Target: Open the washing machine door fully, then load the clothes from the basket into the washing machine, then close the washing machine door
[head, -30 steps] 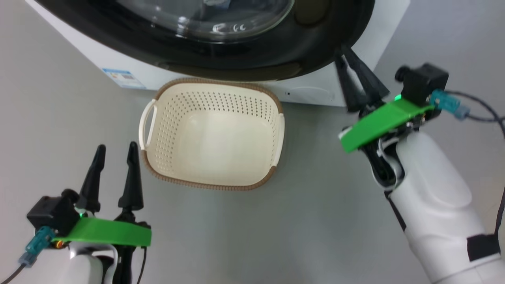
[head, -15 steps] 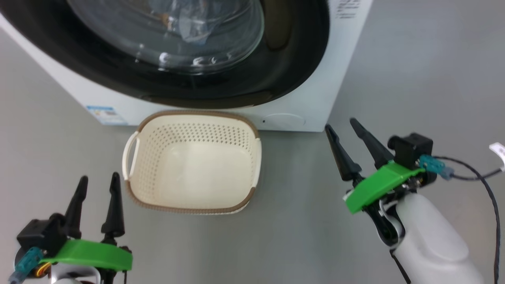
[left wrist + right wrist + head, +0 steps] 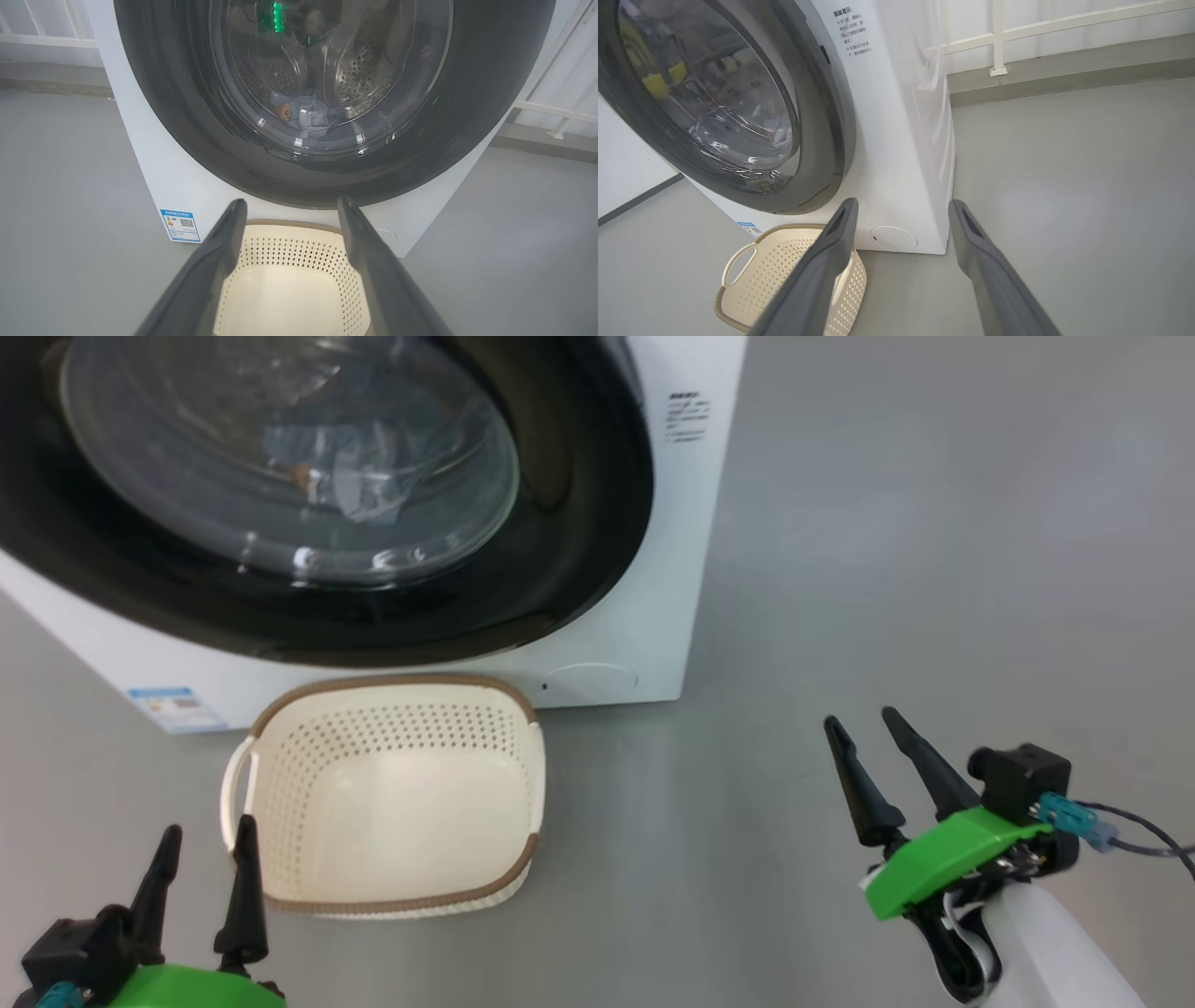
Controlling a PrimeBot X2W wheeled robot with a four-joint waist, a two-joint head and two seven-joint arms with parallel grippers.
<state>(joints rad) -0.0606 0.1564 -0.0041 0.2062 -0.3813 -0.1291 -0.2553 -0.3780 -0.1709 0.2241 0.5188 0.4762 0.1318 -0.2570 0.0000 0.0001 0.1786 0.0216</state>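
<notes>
I am holding my left gripper (image 3: 206,829) at the lower left of the head view and my right gripper (image 3: 860,719) at the lower right. Both have their jaws spread wide and are gripping nothing. The washing machine (image 3: 672,569) is standing at the upper left. Its door (image 3: 588,523) is looking shut against the front, though I cannot tell whether the latch has caught. The basket (image 3: 392,684) is sitting on the floor (image 3: 887,523) just in front of the machine, below the door, with nothing in it. The clothes (image 3: 303,119) are lying inside, behind the glass (image 3: 187,448).

So I am judging the loading done and the door-closing to be at its very end. To finish it well, I am checking that the black ring (image 3: 420,635) is lying flush all round, with no cloth caught at the edge. If a gap is showing, 1 flat push on the ring is looking safer than a poke at the glass. I am also minding the basket's rim, which is near my left fingertips.

The left wrist view is facing the door squarely and showing the blue cloth low in the steel drum (image 3: 359,74), plus the blue label (image 3: 180,225). The head view is giving that cloth only as a blur. The right wrist view is looking along the door's right edge. It is adding the round cap (image 3: 893,238), the printed text (image 3: 852,30) and a white railing (image 3: 1045,28).
</notes>
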